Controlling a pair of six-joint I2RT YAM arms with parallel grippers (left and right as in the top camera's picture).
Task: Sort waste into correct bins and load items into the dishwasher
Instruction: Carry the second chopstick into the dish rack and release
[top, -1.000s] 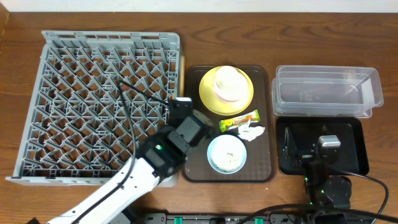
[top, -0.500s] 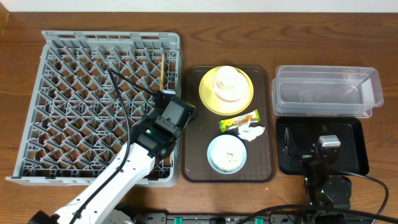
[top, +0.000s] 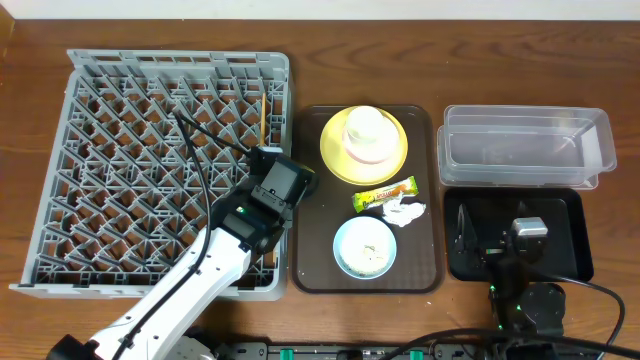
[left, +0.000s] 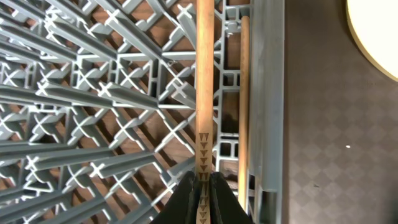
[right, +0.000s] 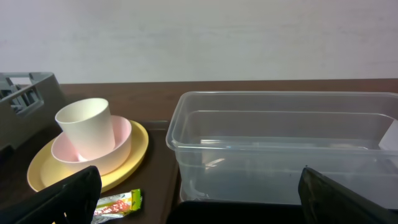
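My left tool (left: 200, 182) holds a chopstick (left: 205, 81) over the rack's (top: 130, 150) right edge, with the second chopstick (left: 244, 93) lying just right of it. The tray (top: 420, 240) sits right of the rack.

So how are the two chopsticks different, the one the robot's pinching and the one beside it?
The pinched chopstick is held by the left gripper; the loose chopstick lies in the grey rack by its wall. The pinched chopstick shows little dark triangles; the loose chopstick shows none that I can see. The pinched chopstick looks thicker, the loose chopstick thinner. Both are wooden and point the same way.
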